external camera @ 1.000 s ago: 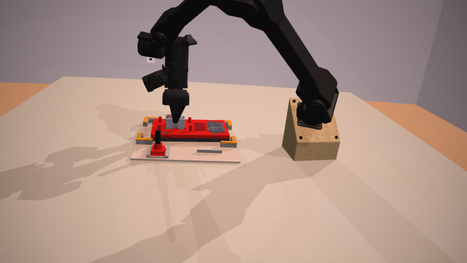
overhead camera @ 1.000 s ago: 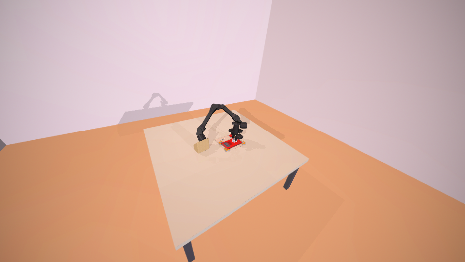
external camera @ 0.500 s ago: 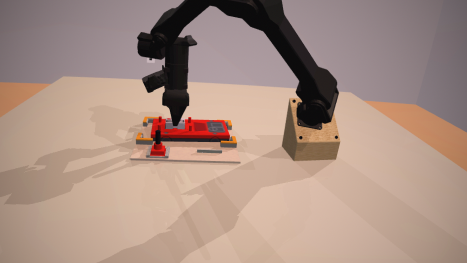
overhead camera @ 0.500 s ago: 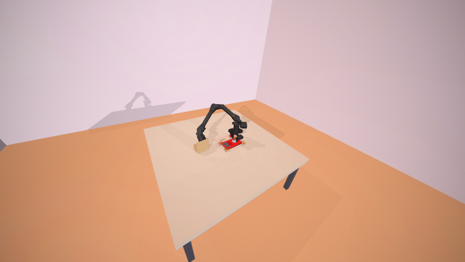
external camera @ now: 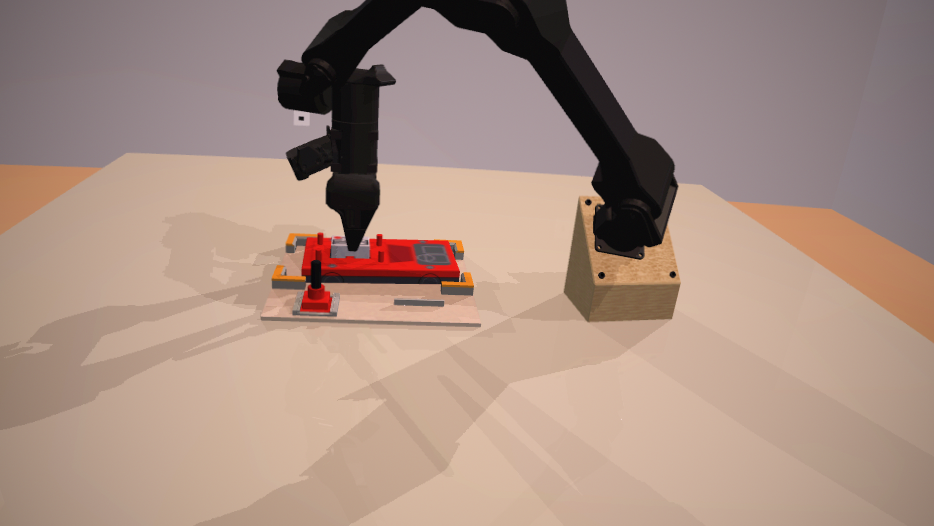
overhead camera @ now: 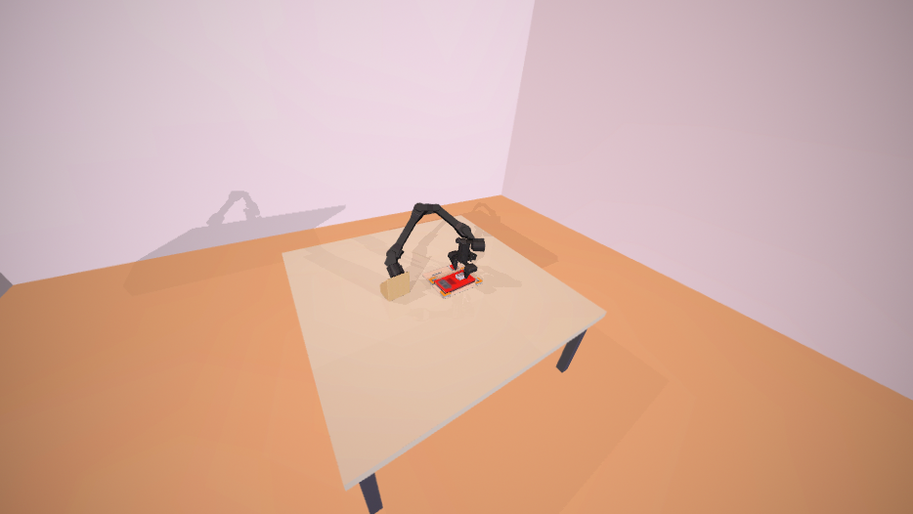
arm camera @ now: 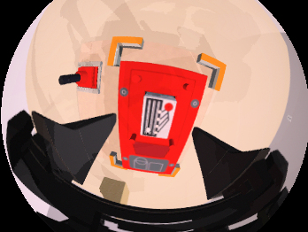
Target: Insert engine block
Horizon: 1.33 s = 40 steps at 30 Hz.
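The red car body point(external camera: 382, 259) lies on a pale base board between orange corner brackets. The grey engine block point(external camera: 346, 247) sits low in the opening near the car's left end; in the wrist view it point(arm camera: 157, 115) shows as a grey ribbed block with a red dot, set in the red body point(arm camera: 157, 112). My gripper point(external camera: 356, 243) points straight down right over the block. Its fingers stand wide open on either side of the car point(arm camera: 154, 138), with nothing between them. In the top view the gripper point(overhead camera: 460, 268) is over the car point(overhead camera: 452, 281).
A red stand with a black peg point(external camera: 316, 294) sits on the board in front of the car, left of it in the wrist view point(arm camera: 82, 77). A grey strip point(external camera: 418, 302) lies on the board. The arm's wooden base block point(external camera: 620, 266) stands to the right.
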{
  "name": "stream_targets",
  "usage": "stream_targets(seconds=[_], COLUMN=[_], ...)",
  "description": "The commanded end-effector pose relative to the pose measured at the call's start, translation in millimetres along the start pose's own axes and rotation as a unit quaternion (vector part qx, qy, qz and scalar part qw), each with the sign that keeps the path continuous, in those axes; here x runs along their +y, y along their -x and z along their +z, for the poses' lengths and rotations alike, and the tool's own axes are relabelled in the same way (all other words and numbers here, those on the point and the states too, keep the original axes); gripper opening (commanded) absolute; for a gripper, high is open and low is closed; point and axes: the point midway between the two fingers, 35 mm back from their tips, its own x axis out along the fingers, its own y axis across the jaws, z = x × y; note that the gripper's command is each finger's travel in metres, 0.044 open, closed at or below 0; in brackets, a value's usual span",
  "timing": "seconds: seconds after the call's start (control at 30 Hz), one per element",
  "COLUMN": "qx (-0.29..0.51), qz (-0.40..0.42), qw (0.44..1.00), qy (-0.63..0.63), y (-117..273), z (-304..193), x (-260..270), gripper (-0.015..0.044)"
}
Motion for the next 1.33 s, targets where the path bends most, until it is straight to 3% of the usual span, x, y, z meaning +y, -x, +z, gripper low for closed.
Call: stream_targets(seconds=[0.0,0.1,0.67,1.23,1.3], qx=[-0.005,-0.005,-0.005,-0.005,-0.005], qz=[-0.005,-0.005,-0.005,-0.005,-0.005], qw=[1.0,1.0,1.0,1.0,1.0], qy=[0.005,0.005,0.005,0.005,0.005], y=[8.4,8.4,8.4,8.4,8.4], z=[2.6,2.6,2.6,2.6,2.6], x=[-0.5,-0.5,-0.5,-0.5,-0.5], gripper=[0.044,0.044,0.0,0.0,0.0053])
